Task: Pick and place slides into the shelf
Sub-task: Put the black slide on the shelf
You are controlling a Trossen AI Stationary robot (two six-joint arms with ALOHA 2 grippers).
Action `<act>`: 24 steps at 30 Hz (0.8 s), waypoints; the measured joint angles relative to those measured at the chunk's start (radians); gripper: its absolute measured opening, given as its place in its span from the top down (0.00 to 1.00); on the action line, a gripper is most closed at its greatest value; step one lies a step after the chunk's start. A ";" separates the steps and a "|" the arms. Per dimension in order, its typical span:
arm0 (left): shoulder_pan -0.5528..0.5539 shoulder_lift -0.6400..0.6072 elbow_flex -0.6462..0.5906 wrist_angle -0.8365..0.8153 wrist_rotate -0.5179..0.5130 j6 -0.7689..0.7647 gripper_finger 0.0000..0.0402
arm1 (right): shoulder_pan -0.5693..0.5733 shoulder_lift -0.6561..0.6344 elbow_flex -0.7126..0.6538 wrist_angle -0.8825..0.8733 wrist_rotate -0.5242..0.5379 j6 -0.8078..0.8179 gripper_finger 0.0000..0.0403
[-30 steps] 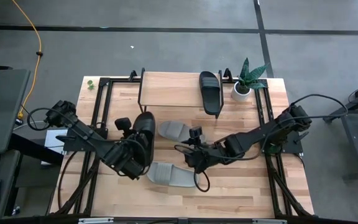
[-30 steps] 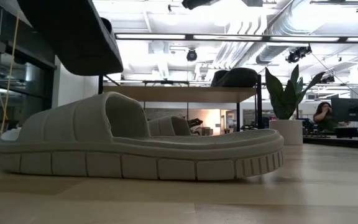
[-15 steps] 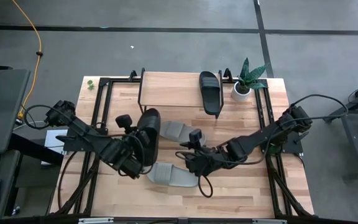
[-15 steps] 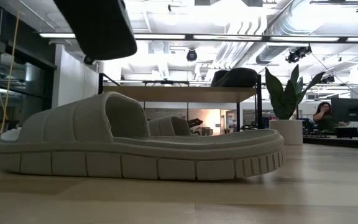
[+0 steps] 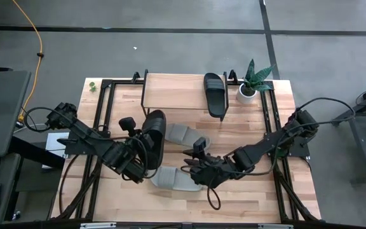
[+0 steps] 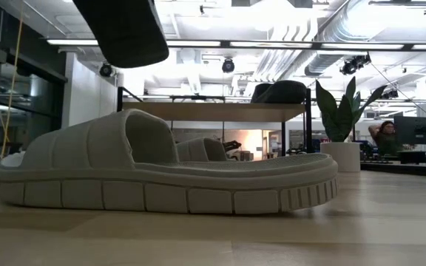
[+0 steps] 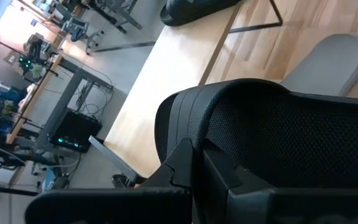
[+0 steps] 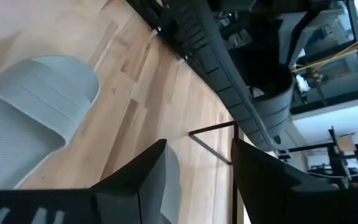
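Your left gripper [image 5: 143,147] is clamped on a black slide [image 5: 152,137] and carries it clear of the tabletop [image 5: 246,121]; in the low view that slide [image 6: 124,29] hangs in the air above the nearer grey one, and in the left wrist view its textured black strap [image 7: 272,143] fills the space right ahead of the fingers. Beyond that claw, past the toe of the held slide, you have the shelf [image 5: 170,92], its pale board bare on the side closest to you.

Your right gripper [image 5: 194,166] has its fingers [image 8: 135,180] apart with nothing between them. It sits high over the table between the two grey slides: one grey slide [image 5: 173,179] lies just beside it, toward the table's front edge, and the other grey slide [image 5: 182,135] lies just on its far side, toward the shelf. The right wrist view shows a grey slide [image 8: 36,118] flat on the wood ahead of the open fingers, not touching them.

The second black slide [image 5: 215,93] already lies on the shelf, well beyond your right claw, at the end nearest the potted plant [image 5: 251,81]. From table height the near grey slide [image 6: 161,174] rests flat on its sole.
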 joint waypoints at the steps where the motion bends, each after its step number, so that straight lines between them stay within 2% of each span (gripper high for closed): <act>1: 0.000 0.000 0.000 0.011 -0.003 0.009 1.00 | 0.000 0.009 0.000 0.016 0.000 -0.014 0.58; 5: 0.005 0.000 0.000 0.080 -0.018 0.072 1.00 | -0.005 0.046 0.014 0.060 0.015 -0.059 0.58; 8: 0.027 0.000 0.000 0.126 -0.010 0.118 1.00 | -0.008 0.066 0.062 0.017 0.061 -0.042 0.58; 20: 0.183 0.001 -0.013 0.154 0.043 0.189 1.00 | 0.006 0.126 0.131 -0.035 0.060 -0.033 0.58; 24: 0.204 0.001 -0.008 0.224 0.055 0.251 1.00 | 0.008 0.126 0.131 -0.037 0.070 -0.032 0.58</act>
